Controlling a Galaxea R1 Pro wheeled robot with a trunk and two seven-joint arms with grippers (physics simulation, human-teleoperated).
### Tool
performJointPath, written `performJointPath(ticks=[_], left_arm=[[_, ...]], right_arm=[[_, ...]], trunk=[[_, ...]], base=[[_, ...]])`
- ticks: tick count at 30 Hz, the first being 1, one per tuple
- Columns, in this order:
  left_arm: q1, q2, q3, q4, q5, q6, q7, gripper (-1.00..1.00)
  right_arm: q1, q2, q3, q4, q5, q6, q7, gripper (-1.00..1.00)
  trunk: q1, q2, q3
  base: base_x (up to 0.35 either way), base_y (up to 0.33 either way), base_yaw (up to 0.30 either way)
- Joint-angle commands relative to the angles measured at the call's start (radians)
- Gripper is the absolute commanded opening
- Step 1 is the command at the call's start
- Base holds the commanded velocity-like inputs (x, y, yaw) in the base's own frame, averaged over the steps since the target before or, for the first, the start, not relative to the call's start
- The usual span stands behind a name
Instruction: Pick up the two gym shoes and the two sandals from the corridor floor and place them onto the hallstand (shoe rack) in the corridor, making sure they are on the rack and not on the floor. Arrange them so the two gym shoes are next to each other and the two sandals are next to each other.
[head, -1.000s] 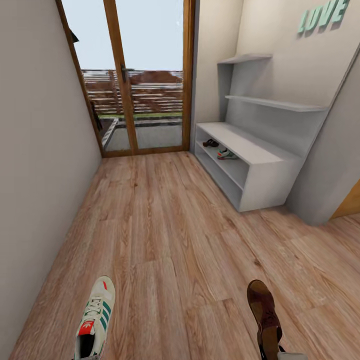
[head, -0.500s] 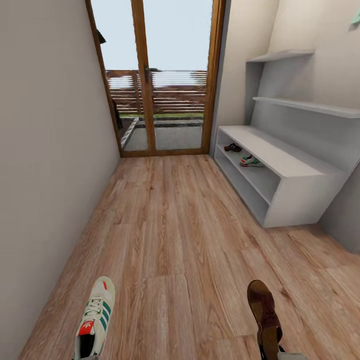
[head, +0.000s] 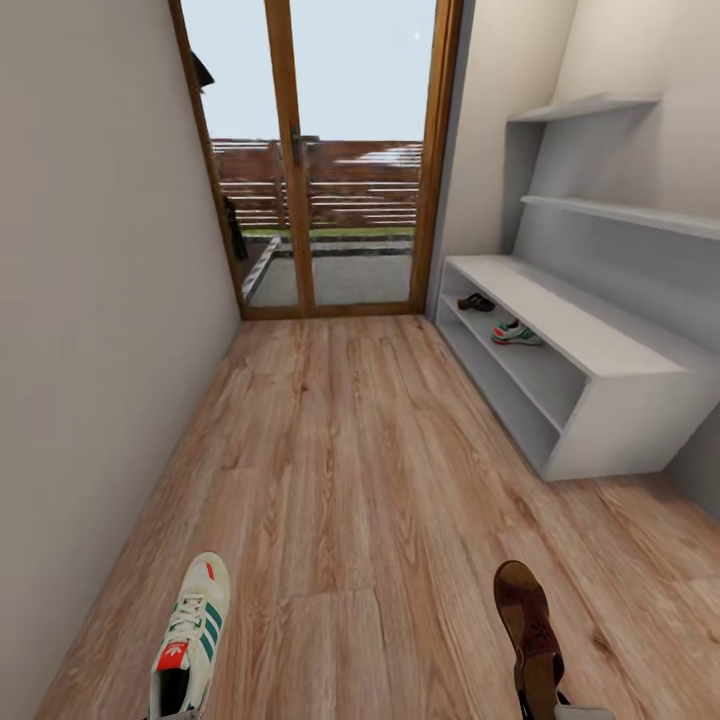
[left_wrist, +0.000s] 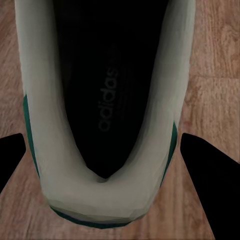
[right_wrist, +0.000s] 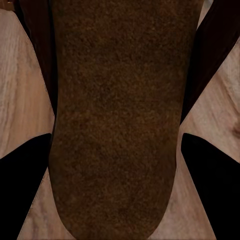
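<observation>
A white gym shoe (head: 190, 640) with green stripes hangs over the corridor floor (head: 350, 450) at the lower left of the head view. My left gripper (left_wrist: 107, 200) is shut on its heel, with a black finger (left_wrist: 212, 172) on each side. A dark brown sandal (head: 527, 625) sits at the lower right, and my right gripper (right_wrist: 117, 190) is shut on its tan footbed (right_wrist: 115, 100). The hallstand (head: 600, 350) stands ahead along the right wall. On its middle shelf lie the other sandal (head: 476, 302) and, nearer to me, the other gym shoe (head: 516, 333).
A wood-framed glass door (head: 330, 160) closes the corridor's far end. A white wall (head: 90, 300) runs close along the left. Floating shelves (head: 620, 212) hang above the hallstand. Open wood-plank floor lies between me and the rack.
The whole head view has swung, so the door and hallstand now sit further right in the picture. The gym shoe and sandal keep the same place in the view, carried along in my grippers.
</observation>
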Motion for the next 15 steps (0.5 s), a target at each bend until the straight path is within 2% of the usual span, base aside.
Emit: performJointPath(ticks=[1, 15], left_arm=[[-0.001, -0.001, 0.009, 0.0, -0.008, -0.004, -0.006, -1.0], [-0.001, -0.001, 0.009, 0.0, -0.006, -0.004, -0.005, -1.0]], right_arm=[[-0.001, 0.0, -0.004, 0.001, 0.004, -0.003, -0.001, -1.0], [-0.001, 0.0, -0.002, 0.001, 0.004, -0.003, -0.001, -1.0]], trunk=[[0.0, 0.0, -0.001], [0.0, 0.0, -0.001]], base=[[0.338, 0.0, 0.0], [0.338, 0.0, 0.0]])
